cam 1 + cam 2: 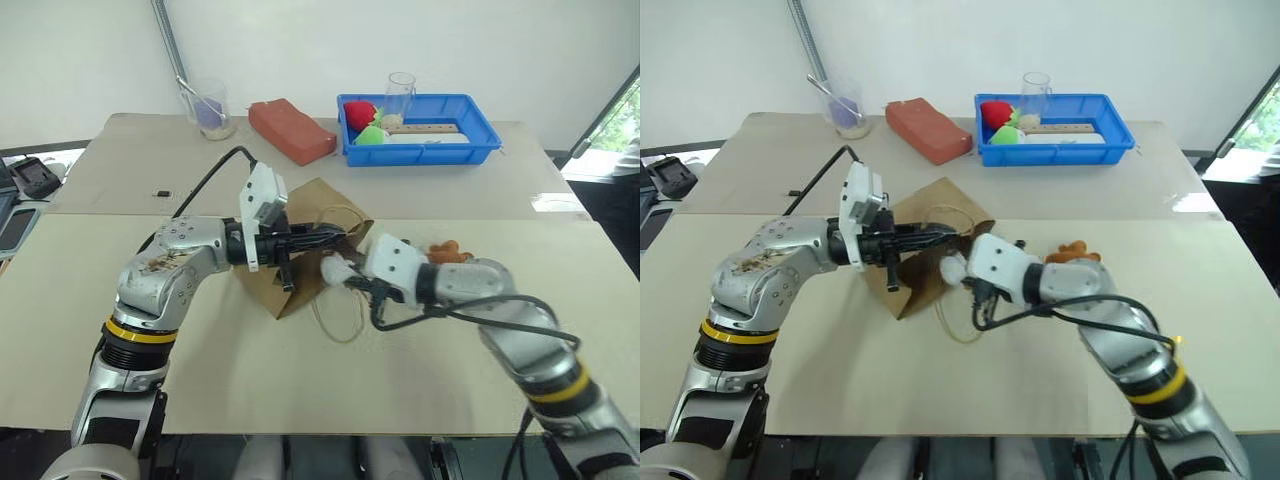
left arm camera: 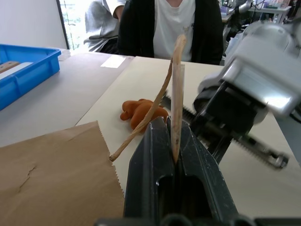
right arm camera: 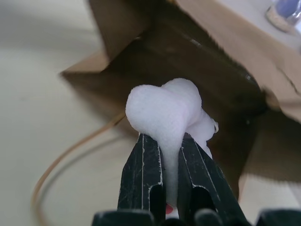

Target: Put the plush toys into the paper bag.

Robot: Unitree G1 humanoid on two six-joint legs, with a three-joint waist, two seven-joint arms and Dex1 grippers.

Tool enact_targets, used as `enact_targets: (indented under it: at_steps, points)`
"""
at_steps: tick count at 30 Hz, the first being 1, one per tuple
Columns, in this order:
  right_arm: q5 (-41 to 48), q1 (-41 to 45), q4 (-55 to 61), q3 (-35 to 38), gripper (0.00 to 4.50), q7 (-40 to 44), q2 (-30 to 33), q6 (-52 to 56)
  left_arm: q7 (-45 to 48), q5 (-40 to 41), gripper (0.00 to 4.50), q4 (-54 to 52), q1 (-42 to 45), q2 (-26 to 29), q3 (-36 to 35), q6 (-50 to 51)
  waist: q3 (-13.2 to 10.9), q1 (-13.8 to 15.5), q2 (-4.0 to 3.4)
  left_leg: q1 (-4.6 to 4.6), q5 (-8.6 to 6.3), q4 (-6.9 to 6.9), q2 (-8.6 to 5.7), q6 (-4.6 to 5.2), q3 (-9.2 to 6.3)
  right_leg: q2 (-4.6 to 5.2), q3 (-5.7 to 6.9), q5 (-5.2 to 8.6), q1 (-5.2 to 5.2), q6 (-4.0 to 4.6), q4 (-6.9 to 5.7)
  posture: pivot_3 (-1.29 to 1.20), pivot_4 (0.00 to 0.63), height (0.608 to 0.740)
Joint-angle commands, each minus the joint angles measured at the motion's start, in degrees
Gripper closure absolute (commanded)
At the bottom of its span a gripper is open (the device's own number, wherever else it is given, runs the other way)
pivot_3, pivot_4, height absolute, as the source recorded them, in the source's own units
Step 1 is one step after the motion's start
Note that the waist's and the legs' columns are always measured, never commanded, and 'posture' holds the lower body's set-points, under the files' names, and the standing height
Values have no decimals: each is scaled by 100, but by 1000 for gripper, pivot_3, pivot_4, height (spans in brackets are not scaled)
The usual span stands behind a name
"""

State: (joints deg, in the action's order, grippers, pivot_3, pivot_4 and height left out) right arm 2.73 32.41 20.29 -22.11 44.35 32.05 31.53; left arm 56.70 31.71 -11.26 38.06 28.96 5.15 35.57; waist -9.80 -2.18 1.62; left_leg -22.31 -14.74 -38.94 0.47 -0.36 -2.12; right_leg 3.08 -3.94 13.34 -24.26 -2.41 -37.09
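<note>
Left pincer (image 2: 175,141) clamps the bag (image 1: 300,285) handle (image 2: 176,94) to hold its mouth open, right pincer (image 3: 171,155) pinches the white toy (image 3: 167,115) just at that mouth, for insertion.

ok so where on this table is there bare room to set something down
Bare: the near table in front of the paper bag, and the far left stretch beside the red block. Crowded: the middle, where both grippers meet at the bag beside the orange plush toy; the blue bin fills the far right.
</note>
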Motion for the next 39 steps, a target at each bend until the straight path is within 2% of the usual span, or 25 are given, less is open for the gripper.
enact_targets:
  at_steps: [1, 7, 9, 15, 16, 17, 19, 20, 23, 26, 32, 36, 39]
  points:
    - [-320, 246, -376, -147, 4474, -255, -337, -410, -27, 79, 4500, -244, 131, -33, -5, 3, 0, -5, 0, -1, 0, 1, 0, 0, -1, 0, 0, 0, -1, 0, 0, 0, 150, 740]
    - [-687, 437, -1037, -286, 4474, -757, -1149, -677, -106, 103, 4500, -277, 164, -121, 35, 38, 0, -28, 0, 1, 0, 1, 1, 0, -1, 0, 0, -1, -5, 2, -6, 0, 150, 740]
    - [-740, 381, -1087, -222, 3558, -899, -1310, -673, -136, 109, 4500, -271, 173, -137, 17, 48, 0, -26, -1, 0, 0, 1, 1, 0, -2, 1, 0, -1, -5, 2, -7, 0, 150, 740]
    - [-749, 175, -980, -37, 1550, -1135, -1520, -624, -166, 96, 4500, -202, 195, -146, -77, 80, 0, -22, -1, 0, 0, 1, 0, 0, -3, 2, 0, -1, -4, 2, -6, 0, 150, 740]
    - [-711, 135, -933, 6, 1095, -1160, -1557, -595, -163, 89, 4500, -185, 200, -143, -89, 73, 0, -22, -1, 0, 0, 1, -1, 0, -2, 3, 0, -1, -5, 2, -6, 0, 150, 740]
    - [-676, 99, -890, 50, 940, -1188, -1595, -573, -161, 83, 4500, -173, 202, -140, -96, 67, 0, -20, 0, 0, 0, 1, -1, 0, -3, 3, 0, -1, -4, 2, -6, 0, 150, 740]
    - [-639, 36, -806, 100, 153, -1193, -1633, -544, -162, 77, 4500, -163, 202, -139, -102, 61, 0, -24, 0, 0, 0, 2, -1, 0, -2, 3, 0, -1, -5, 2, -6, 0, 150, 740]
    - [-610, -10, -736, 114, 28, -1154, -1629, -519, -162, 70, 4500, -160, 199, -141, -100, 56, 0, -24, -1, 0, 0, 2, -1, 0, -2, 3, 0, -1, -5, 2, -6, 0, 150, 740]
    - [-439, -167, -369, 150, 28, -870, -1459, -321, -161, 36, 4500, -146, 189, -142, -92, 30, 0, -31, -1, 1, 0, 2, 0, 0, -3, 1, 1, -1, -5, 2, -7, 0, 150, 740]
    - [-107, -372, 285, 367, 28, -442, -1027, 142, -164, -13, 4500, -115, 176, -137, -91, -14, 0, -25, -1, 0, 0, 2, -1, 0, -3, 2, 1, -1, -5, 1, -6, 0, 150, 740]
    - [906, -1064, 1324, 1562, 28, 591, 592, 869, -219, -61, 4500, -70, 149, -158, -77, -96, 0, 55, 0, -2, 0, 0, -11, 1, -9, 11, 6, 1, 6, -2, 6, 0, 150, 740]
    - [766, -1424, 1115, 2310, 28, 424, 1268, 715, -250, -70, 4500, -81, 95, -161, -77, -124, 0, 53, 1, 0, 0, 1, -10, 1, -7, 9, 5, 2, 6, -3, 4, 0, 150, 740]
    - [265, -1710, 721, 2372, 28, 87, 1594, 236, -270, -71, 4500, -60, 89, -163, -92, -128, 0, 43, 1, 2, 0, 1, -10, 1, -4, 8, 4, 2, 7, -3, 3, 0, 150, 740]
